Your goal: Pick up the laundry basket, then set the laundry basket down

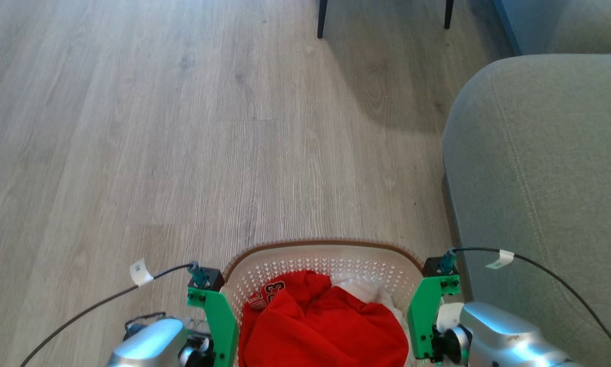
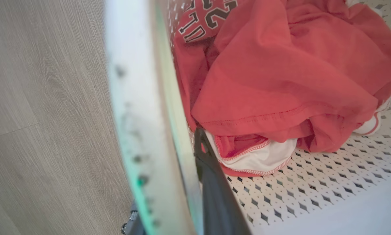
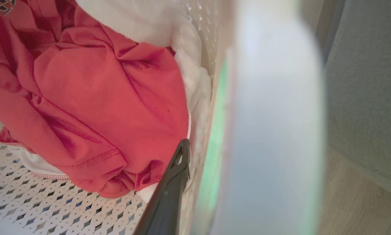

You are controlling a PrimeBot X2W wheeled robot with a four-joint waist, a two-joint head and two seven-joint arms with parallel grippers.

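Seemingly gripped but not yet set down, the laundry basket point(image 1: 326, 254) lies bottom centre of the frame, left claw point(image 2: 185, 156) and right claw point(image 3: 208, 156) each pinching a side wall, lift-off unclear.

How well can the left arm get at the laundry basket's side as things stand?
Probably yes: the left gripper straddles the laundry basket at its side wall, one dark finger inside beside the red clothes, the wall between its fingers. Bare floor lies outside; nothing visible blocks it.
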